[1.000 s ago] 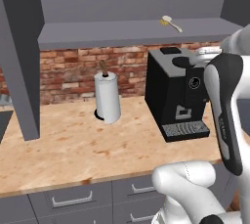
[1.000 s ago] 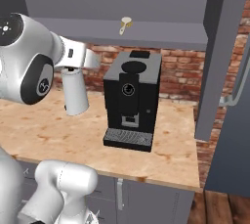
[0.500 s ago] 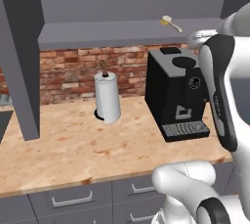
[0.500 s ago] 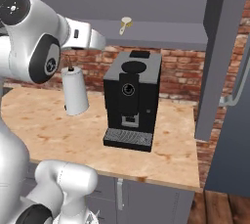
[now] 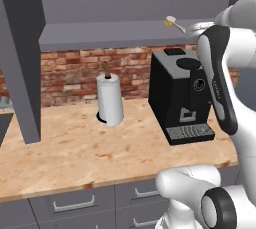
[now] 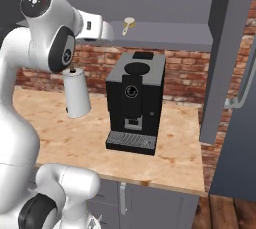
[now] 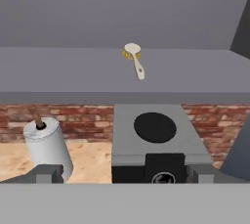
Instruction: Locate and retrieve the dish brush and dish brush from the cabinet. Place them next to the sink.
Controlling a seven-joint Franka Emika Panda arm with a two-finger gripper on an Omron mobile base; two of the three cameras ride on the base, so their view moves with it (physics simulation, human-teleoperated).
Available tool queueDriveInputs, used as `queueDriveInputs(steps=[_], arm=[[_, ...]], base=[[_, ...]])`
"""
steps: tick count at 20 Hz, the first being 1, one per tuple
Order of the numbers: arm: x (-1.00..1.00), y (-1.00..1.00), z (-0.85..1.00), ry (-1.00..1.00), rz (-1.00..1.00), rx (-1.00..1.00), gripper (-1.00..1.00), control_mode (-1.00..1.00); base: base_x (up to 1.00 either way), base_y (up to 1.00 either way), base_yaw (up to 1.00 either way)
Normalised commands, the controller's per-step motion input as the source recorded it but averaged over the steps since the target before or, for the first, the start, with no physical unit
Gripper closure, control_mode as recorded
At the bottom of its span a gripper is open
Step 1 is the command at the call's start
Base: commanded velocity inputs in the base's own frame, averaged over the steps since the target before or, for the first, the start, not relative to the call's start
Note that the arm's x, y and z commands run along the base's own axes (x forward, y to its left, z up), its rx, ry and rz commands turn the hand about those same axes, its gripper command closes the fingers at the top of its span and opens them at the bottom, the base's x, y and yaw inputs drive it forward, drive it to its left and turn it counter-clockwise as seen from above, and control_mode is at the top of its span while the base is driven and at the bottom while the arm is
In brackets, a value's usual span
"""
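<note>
Pincer (image 7: 124,171) spread wide, holding nothing, facing cabinet (image 7: 122,3) shelf. Cream-handled dish brush (image 7: 134,57) lying on shelf above black coffee machine (image 7: 151,145); paper towel roll (image 7: 46,145) on desk (image 5: 75,148).

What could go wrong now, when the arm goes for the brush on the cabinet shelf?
1. The cream brush lies flat and far back on the shelf; the open gripper may push it further in instead of grasping it.
2. The coffee machine stands directly under the shelf edge, so the arm may bump it while reaching in.
</note>
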Motion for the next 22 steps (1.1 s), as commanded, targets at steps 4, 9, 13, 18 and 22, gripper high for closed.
queueDriveInputs(steps=[4, 9, 13, 18, 22], arm=[[0.54, -0.08, 0.00, -0.05, 0.04, 0.00, -1.00, -1.00], [0.50, -0.05, 0.00, 0.00, 0.00, -0.04, -1.00, -1.00], [0.30, -0.04, -0.05, 0.00, -0.04, -0.01, -1.00, -1.00], [0.19, -0.09, -0.05, -0.02, 0.00, 0.07, -1.00, -1.00], [0.54, -0.11, -0.06, 0.00, 0.00, 0.03, -1.00, -1.00]], base=[[0.00, 0.00, 0.00], [0.00, 0.00, 0.00], [0.00, 0.00, 0.00], [0.00, 0.00, 0.00], [0.00, 0.00, 0.00]])
